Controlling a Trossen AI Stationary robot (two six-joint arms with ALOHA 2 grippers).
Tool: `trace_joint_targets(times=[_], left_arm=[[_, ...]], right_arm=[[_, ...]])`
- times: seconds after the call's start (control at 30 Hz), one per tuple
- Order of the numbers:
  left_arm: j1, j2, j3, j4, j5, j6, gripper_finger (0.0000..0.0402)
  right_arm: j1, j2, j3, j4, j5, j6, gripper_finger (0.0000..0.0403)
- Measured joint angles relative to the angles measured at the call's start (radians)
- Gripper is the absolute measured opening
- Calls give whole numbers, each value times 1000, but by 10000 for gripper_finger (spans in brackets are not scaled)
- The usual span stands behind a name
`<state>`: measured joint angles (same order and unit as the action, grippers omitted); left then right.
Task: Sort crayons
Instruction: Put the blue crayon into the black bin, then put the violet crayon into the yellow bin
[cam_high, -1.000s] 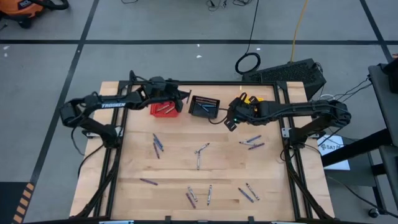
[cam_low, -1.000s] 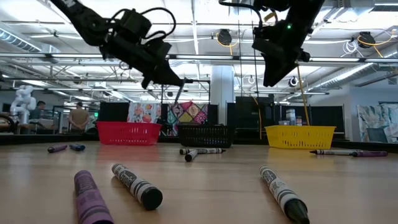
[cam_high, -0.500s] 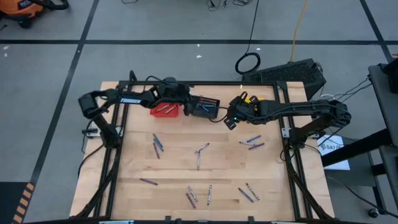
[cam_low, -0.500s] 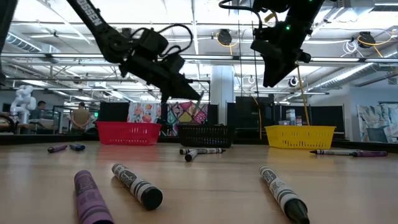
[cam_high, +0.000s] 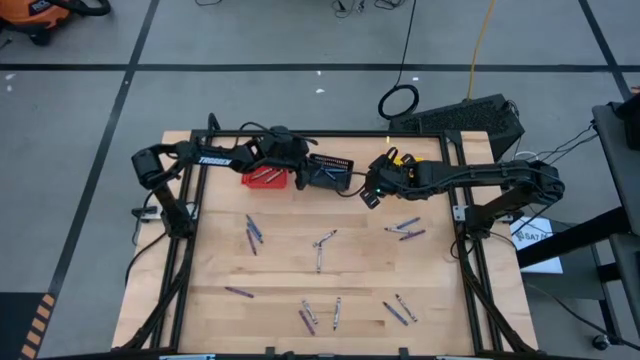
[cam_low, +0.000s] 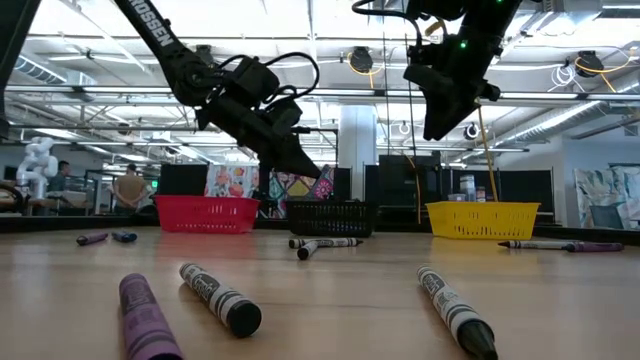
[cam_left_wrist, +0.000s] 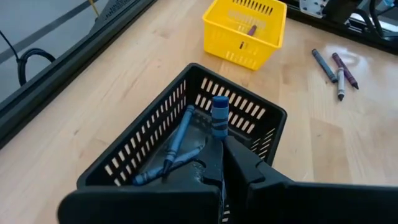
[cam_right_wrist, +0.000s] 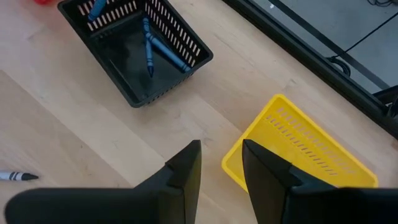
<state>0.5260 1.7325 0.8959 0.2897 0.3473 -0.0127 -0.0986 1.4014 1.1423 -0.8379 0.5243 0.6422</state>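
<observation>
Left end effector (cam_left_wrist: 219, 146) sits over the black basket (cam_high: 328, 172) at the middle of the counter's far edge, fingers clamped on one blue crayon (cam_left_wrist: 219, 116) that stands upright above the basket's inside, not released. Two more blue crayons (cam_left_wrist: 176, 140) lie crossed on the black basket's floor. Right end effector (cam_right_wrist: 221, 163) hovers above the counter (cam_high: 280, 270) between the black basket and the yellow basket (cam_high: 400, 160), fingers apart, nothing between them. Three baskets in a row along the far edge: red basket (cam_high: 265, 177) toward the far-left corner, black in the middle, yellow toward the far-right corner. Red one holds a few crayons, exact count not readable; the yellow one shows one dark stick (cam_left_wrist: 251, 29) in the left wrist view. Loose crayons on the counter in the high view, roughly fourteen: three left of centre (cam_high: 252, 234), one near the left edge (cam_high: 238, 292), two at the centre (cam_high: 321, 245), three toward the right edge (cam_high: 406, 229), three by the middle of the near edge (cam_high: 320, 315), two near the near-right area (cam_high: 400, 308). Colours are a mix of grey, blue and purple. Overlaps make the per-cluster counts approximate.
</observation>
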Motion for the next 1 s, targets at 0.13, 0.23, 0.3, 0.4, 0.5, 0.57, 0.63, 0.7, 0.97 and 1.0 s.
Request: trace_joint_targets(times=[0.13,0.23,0.3,0.4,0.5,0.57,0.63,0.7,0.97,1.0], left_arm=[[-5,0,0,0,0,1,0],[-5,0,0,0,0,2,0],[-5,0,0,0,0,7,0],[-5,0,0,0,-1,23,7],[-5,0,6,-3,-1,22,27],[-7,0,14,-1,-1,22,41],[-9,0,23,-1,-1,22,53],[-10,0,32,-2,-1,21,59],[-10,-1,98,-155,-3,21,61],[-10,-1,105,-171,-3,21,61]], right_arm=[[0,0,0,0,0,0,105],[0,0,0,0,0,1,105],[0,0,0,0,-2,1,105],[0,0,0,-1,-3,5,105],[0,0,0,-7,-4,19,105],[0,0,0,-13,-4,26,105],[0,0,0,-16,-5,27,105],[0,0,0,-22,-12,27,105],[0,0,0,-111,-137,27,105],[1,0,0,-129,-149,28,105]])
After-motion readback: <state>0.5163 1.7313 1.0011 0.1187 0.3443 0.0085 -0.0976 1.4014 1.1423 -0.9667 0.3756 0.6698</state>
